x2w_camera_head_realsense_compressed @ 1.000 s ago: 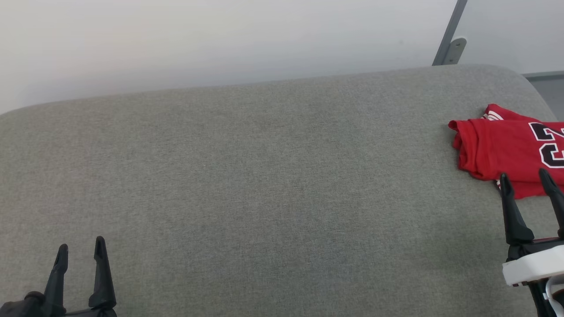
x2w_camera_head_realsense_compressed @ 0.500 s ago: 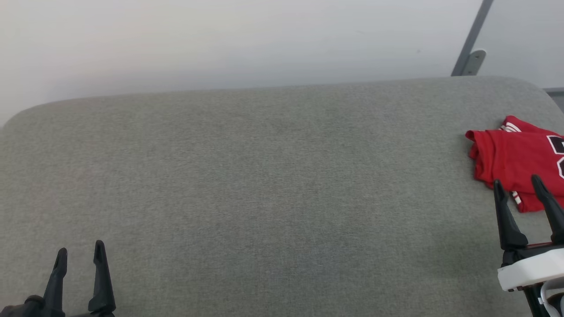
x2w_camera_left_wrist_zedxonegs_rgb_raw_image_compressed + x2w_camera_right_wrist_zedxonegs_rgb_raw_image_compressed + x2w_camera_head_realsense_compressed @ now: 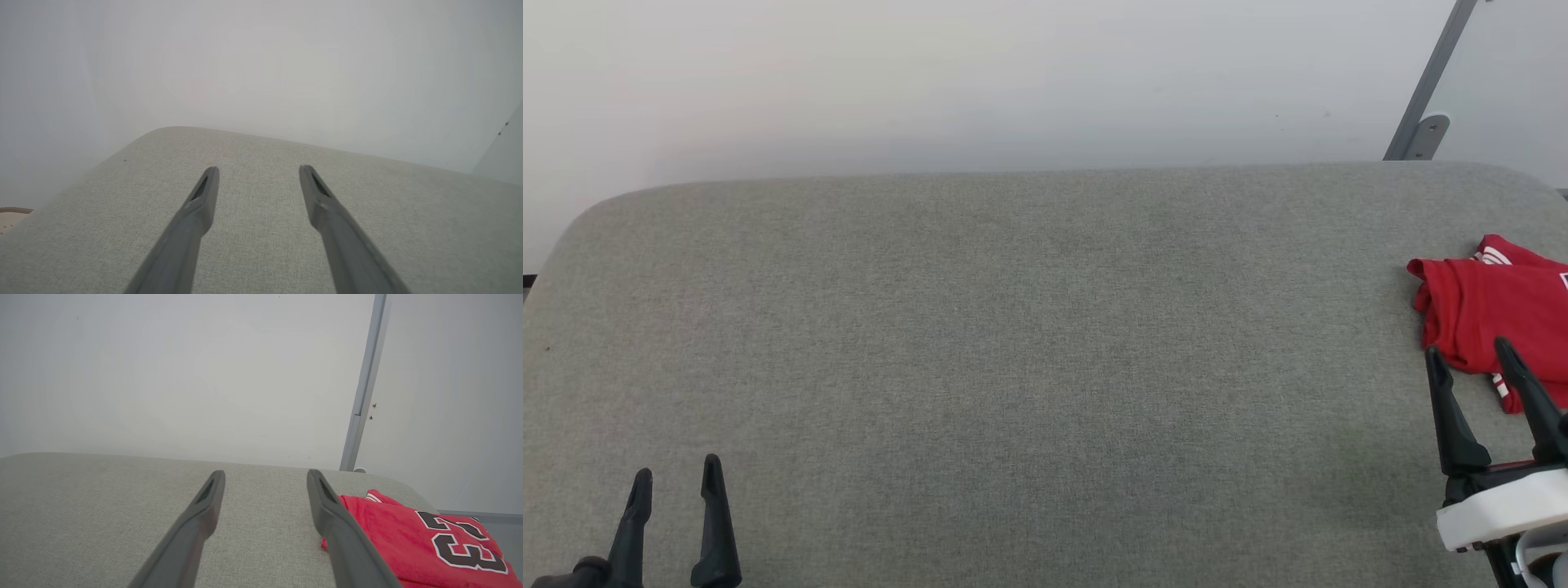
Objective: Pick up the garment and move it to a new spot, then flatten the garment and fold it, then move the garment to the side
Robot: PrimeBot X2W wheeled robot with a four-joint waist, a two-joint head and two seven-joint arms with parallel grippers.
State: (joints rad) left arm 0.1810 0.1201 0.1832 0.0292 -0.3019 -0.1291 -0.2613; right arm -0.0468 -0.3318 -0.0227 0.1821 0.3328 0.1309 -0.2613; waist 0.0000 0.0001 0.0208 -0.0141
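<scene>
The garment (image 3: pixel 1494 314) lies folded at the far right of the grey padded table (image 3: pixel 1013 343), a red bundle with a strip of white striped trim. In the right wrist view the garment (image 3: pixel 408 535) shows its black, white-outlined "23", just right of my fingers. My right gripper (image 3: pixel 1468 351) stands open at the garment's near edge, above the cloth, with nothing between its fingers (image 3: pixel 331 506). Down at the lower left, my left gripper (image 3: pixel 678 475) is open and empty, far from the garment. Seen from the left wrist, the left gripper (image 3: pixel 258 169) hangs over bare grey fabric.
A pale wall rises behind the table. A grey metal strut with a bracket (image 3: pixel 1425 131) stands at the back right. The table's rounded corners (image 3: pixel 588 220) mark its far edge. The garment runs past the head view's right edge.
The head camera has swung left and tilted, so the table and garment slid right and down in the picture. Both grippers stay open, in much the same place.
</scene>
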